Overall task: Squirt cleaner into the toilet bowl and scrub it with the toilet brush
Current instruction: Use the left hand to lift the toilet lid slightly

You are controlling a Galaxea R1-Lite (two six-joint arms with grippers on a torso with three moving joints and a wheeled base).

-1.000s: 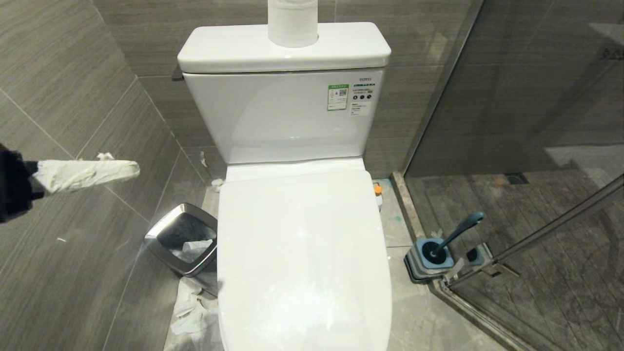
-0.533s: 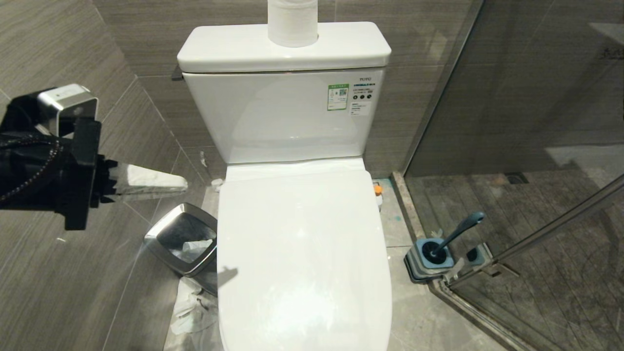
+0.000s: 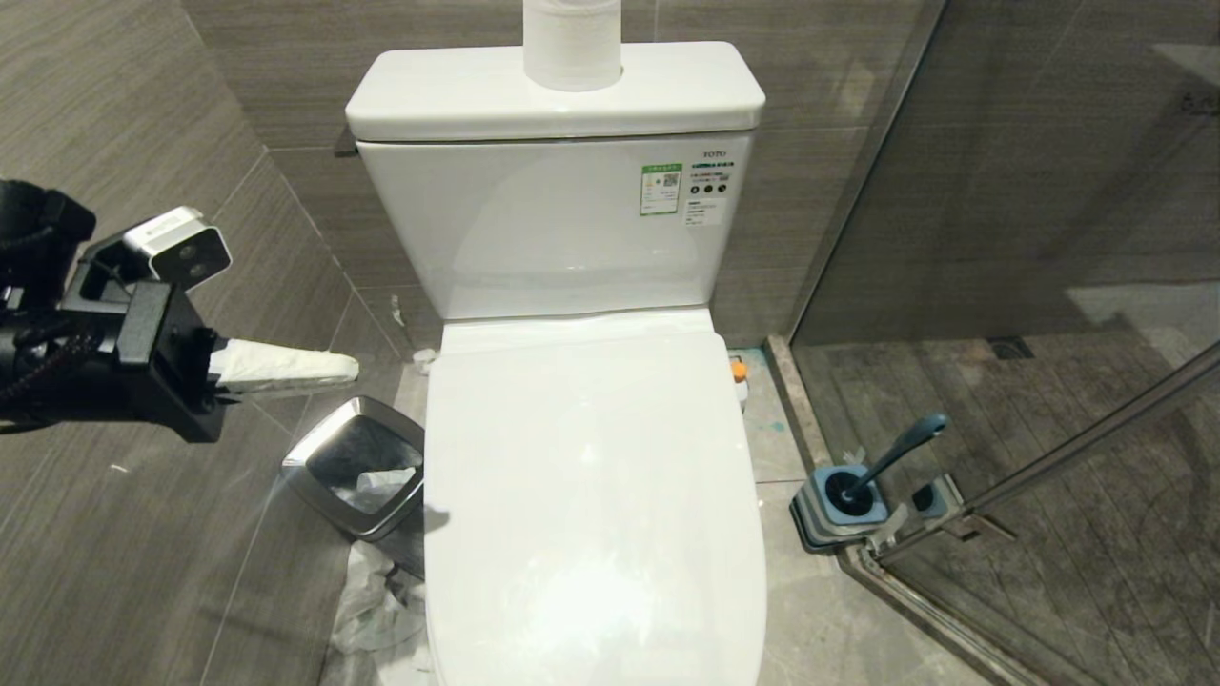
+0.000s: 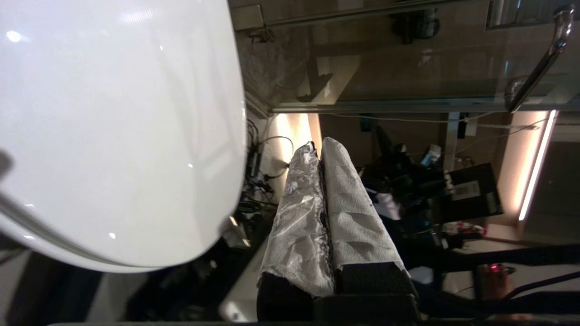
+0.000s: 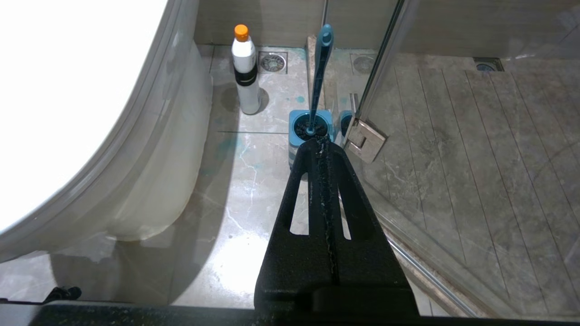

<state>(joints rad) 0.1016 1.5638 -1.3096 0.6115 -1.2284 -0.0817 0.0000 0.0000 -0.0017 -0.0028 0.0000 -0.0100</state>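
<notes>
Grey striated wall tiles, glossy white closed toilet lid [image 3: 591,495], paper-wrapped left gripper [image 3: 329,365] clenched empty at 9 o'clock, curved toilet brush [image 3: 891,457] in square holder [image 3: 839,510] at 3 o'clock, black right gripper [image 5: 322,149] clenched empty.

the left arm [image 3: 57,324] is showing a black housing with black braided cables running along it. a silver box-shaped camera module [image 3: 176,248] with two dark lenses is sitting on a black bracket above the wrist. the left gripper [image 3: 348,366] is presenting two long tapering fingers [image 4: 353,213] wrapped in crinkled white paper-like covering, with black bases showing beneath the wrapping. the right gripper [image 5: 320,141] is showing two matte black, textured fingers [image 5: 301,199], each carrying a long slot-shaped cutout, with pale specks lining the seam between them.
</notes>
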